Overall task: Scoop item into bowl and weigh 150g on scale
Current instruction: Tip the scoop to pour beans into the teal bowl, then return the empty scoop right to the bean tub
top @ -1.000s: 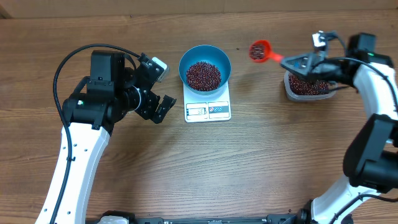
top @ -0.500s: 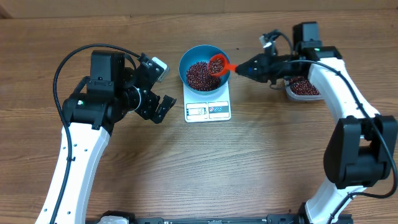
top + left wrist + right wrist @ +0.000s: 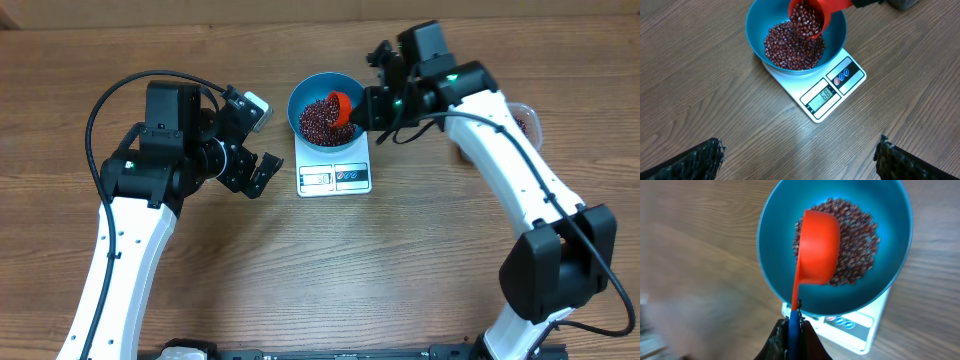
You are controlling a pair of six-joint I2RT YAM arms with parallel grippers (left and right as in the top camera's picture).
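Note:
The blue bowl stands on the white scale and holds a heap of dark red-brown beans. A red scoop hangs tipped over the bowl's right side, its handle gripped by my shut right gripper. In the left wrist view beans spill from the scoop onto the heap in the bowl; the scale has its display lit. The right wrist view shows the scoop from behind, above the bowl, held in my right gripper. My left gripper is open left of the scale, holding nothing.
A clear plastic tub sits at the right, mostly hidden behind my right arm. My left gripper hovers over bare wooden table about a hand's width left of the scale.
My right arm swung left from the clear tub with the loaded scoop, reached over the bowl and tipped it. The left arm has not moved.

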